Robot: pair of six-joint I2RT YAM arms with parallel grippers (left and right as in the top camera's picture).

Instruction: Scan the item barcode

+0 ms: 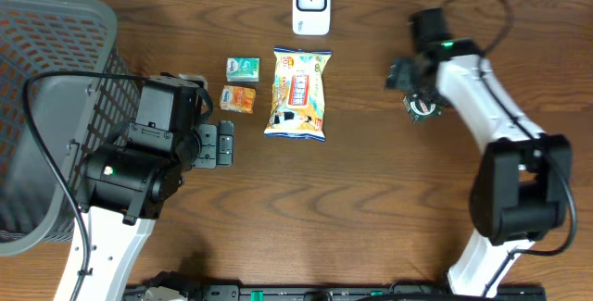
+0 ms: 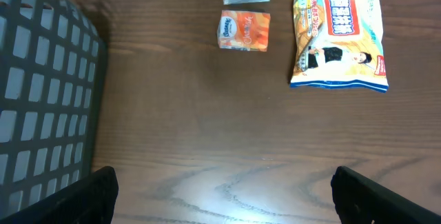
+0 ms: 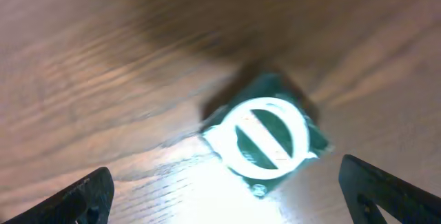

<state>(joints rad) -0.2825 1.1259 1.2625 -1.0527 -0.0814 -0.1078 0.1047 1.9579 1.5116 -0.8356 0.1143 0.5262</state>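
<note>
"Where did things lie about the snack bag point(image 1: 297, 94)?"

"The scanner point(image 1: 311, 5) stood behind it. One packet point(image 1: 243, 68) and a second packet point(image 1: 238, 99) lay just left, the basket point(image 1: 56, 106) well left, the small item point(image 1: 422, 106) well right."

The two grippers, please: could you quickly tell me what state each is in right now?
Left gripper: open, holding nothing.
Right gripper: open, holding nothing; the green item lies on the table beneath it.
</note>
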